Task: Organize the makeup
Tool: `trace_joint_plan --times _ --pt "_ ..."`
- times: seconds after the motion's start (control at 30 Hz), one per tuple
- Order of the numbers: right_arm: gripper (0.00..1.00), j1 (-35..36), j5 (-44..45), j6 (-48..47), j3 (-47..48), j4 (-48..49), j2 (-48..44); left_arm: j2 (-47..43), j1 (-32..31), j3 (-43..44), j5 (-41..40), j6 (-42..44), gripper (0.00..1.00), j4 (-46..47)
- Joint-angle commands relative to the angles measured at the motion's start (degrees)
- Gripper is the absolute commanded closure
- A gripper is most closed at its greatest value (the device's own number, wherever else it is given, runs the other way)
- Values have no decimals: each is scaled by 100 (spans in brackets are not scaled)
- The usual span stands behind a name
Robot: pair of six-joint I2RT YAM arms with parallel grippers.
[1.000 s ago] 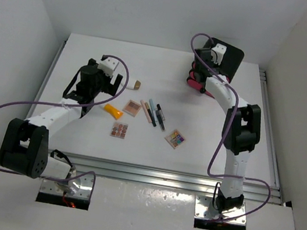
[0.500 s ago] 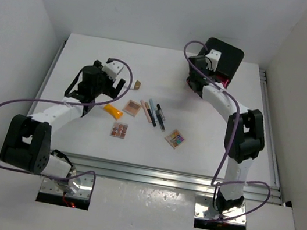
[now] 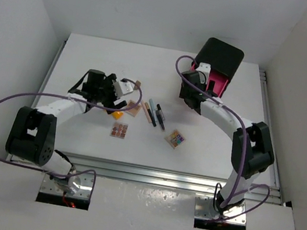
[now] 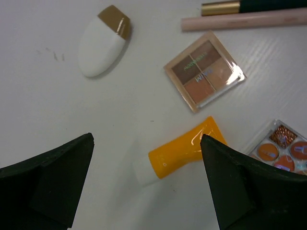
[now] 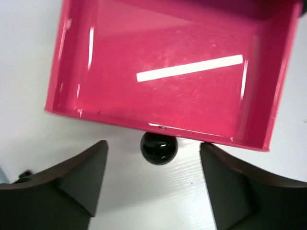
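The makeup lies mid-table. An orange tube with a white cap [image 4: 184,152] sits under my open left gripper [image 4: 146,142] [image 3: 119,98], between the fingers' line and untouched. A white oval compact with a gold end [image 4: 101,42] and a brown square palette [image 4: 204,71] lie beyond it. A colourful palette [image 4: 283,146] is at the right, beige and teal pencils [image 4: 244,20] at the top. My right gripper [image 5: 153,146] [image 3: 193,98] is open, with the black knob [image 5: 159,147] of the pulled-out pink drawer [image 5: 168,62] between its fingers, not touching.
The black box [image 3: 222,54] stands at the back right with its pink drawer [image 3: 212,82] drawn toward the near side. Two more palettes [image 3: 119,130] [image 3: 175,139] and the pencils [image 3: 154,113] lie between the arms. White walls close in both sides.
The right gripper drew the pink drawer out of the black box, then opened off the knob. The left gripper moved right, over the orange tube.
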Motion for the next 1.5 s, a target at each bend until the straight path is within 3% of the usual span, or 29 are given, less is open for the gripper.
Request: trace_joint_plan --times 0.0,0.13,0.4,0.7,0.9,0.93,1.03,1.13,1.2,1.27,1.4,1.47 --pt "18 130 -564 -523 -70 451 -383 131 -21 465 725 1459 0 -969" --pt "0 244 -1361 -1173 -324 688 -726 333 93 773 1086 2381 0 -1969" --pt "0 227 -3313 -2035 -878 363 -1394 939 146 1441 945 4236 0 -3703" --pt "0 130 -4255 -2413 -1291 328 -1799 2213 269 2609 717 4529 0 -4565" --pt "0 78 -4352 -2413 -1502 311 -2001 3137 269 3410 664 4958 23 -5426" --pt "0 86 -4326 -2413 -1529 337 -2027 3137 269 3410 664 5080 33 -5427" --pt "0 86 -4204 -2413 -1721 354 -2194 2997 321 3104 602 5457 52 -5479" --pt "0 69 -4124 -2448 -1845 451 -2326 2821 374 2883 541 5591 64 -5479" --pt "0 78 -4089 -2449 -1854 477 -2335 2750 374 2883 541 5504 77 -5479" --pt "0 86 -4106 -2422 -1837 504 -2326 2637 435 3023 663 5224 84 -5479" --pt "4 60 -4133 -2054 -1504 539 -2160 2313 663 3584 1277 4898 84 -5479" --pt "12 51 -4028 -1696 -1039 487 -2063 2118 664 3813 1576 4679 84 -5479"
